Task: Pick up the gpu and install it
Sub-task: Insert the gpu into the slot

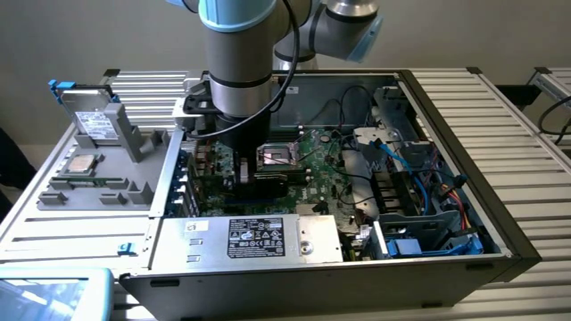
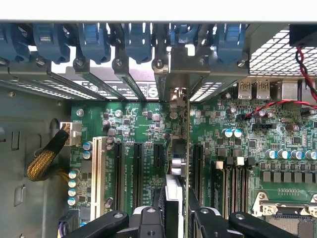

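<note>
1. Gripping the gpu (image 2: 173,198) edge-on, the hand (image 2: 171,218) is hovering over the motherboard (image 2: 277,144) slots.
2. Installing step is underway inside the computer case (image 1: 499,221).
3. Next move needs exact slot alignment, judging here.

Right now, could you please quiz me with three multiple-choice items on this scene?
1. Where is the silver hard drive with a white label? A on the floor; B upright in the grey plastic holder beside the computer case; C on a shelf.
2. What colour are the slot clips? A red; B yellow; C blue.
3. The robot's hand is: A closed on the thin green gpu card over the green motherboard; B open, empty; C resting on paper.
B, it stands in the holder; C, blue in the wrist view; A, the card sits in its grip.
</note>
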`<state>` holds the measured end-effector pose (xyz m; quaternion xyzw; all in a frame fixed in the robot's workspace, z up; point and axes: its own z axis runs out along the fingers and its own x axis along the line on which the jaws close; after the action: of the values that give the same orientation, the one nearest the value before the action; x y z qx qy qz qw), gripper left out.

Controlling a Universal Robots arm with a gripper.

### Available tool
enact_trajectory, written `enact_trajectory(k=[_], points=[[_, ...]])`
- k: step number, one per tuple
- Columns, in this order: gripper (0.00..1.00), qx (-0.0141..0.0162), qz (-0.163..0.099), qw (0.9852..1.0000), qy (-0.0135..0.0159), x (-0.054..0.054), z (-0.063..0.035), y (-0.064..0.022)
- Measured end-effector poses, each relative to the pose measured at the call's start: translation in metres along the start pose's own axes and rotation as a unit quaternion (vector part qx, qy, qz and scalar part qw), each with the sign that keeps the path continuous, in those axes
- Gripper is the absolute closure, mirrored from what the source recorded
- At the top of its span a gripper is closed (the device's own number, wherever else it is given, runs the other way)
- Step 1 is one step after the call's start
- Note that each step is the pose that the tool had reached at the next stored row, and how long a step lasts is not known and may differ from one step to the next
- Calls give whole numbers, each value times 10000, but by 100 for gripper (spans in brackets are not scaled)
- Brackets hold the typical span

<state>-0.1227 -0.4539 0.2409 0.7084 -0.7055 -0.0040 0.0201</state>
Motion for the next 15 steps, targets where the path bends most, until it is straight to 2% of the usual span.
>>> enact_trajectory(k=[15], points=[[72,-2,-4,10000,1,5,11,-11]])
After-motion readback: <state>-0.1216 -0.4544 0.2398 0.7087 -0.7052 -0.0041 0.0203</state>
